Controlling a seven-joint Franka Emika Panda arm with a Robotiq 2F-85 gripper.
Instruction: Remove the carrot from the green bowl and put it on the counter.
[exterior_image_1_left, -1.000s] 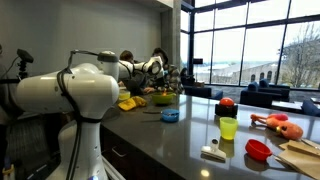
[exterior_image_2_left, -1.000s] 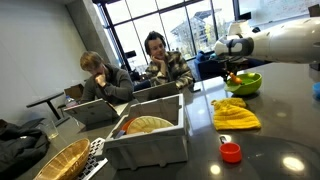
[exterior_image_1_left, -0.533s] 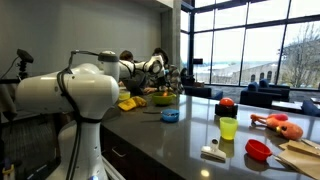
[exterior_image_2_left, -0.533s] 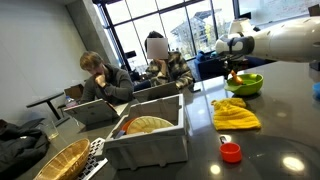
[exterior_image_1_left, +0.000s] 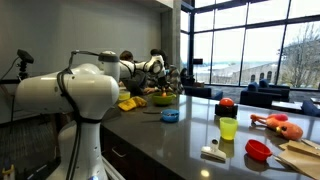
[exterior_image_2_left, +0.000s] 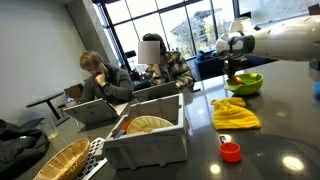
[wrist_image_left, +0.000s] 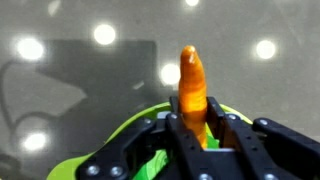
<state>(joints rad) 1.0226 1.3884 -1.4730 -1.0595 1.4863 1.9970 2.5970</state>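
In the wrist view my gripper (wrist_image_left: 193, 118) is shut on the carrot (wrist_image_left: 192, 78). The carrot is a ridged orange piece that stands up between the two black fingers and sticks out beyond their tips. Below the fingers the lime rim of the green bowl (wrist_image_left: 145, 114) curves over the dark glossy counter (wrist_image_left: 90, 70). In both exterior views the gripper (exterior_image_2_left: 232, 72) (exterior_image_1_left: 160, 86) hangs right over the green bowl (exterior_image_2_left: 245, 83) (exterior_image_1_left: 163, 97) at the far end of the counter (exterior_image_1_left: 170, 135). The carrot shows as a small orange bit in those views.
A yellow cloth (exterior_image_2_left: 235, 115) lies beside the bowl, with a small red cap (exterior_image_2_left: 231, 152) and a grey bin (exterior_image_2_left: 150, 140) nearer. Along the counter stand a blue bowl (exterior_image_1_left: 170, 115), a yellow-green cup (exterior_image_1_left: 228, 128), a red bowl (exterior_image_1_left: 258, 149) and an orange toy (exterior_image_1_left: 278, 124). People sit behind the counter.
The jaws, open a second ago, have closed on the carrot. The arm has stayed over the green bowl.
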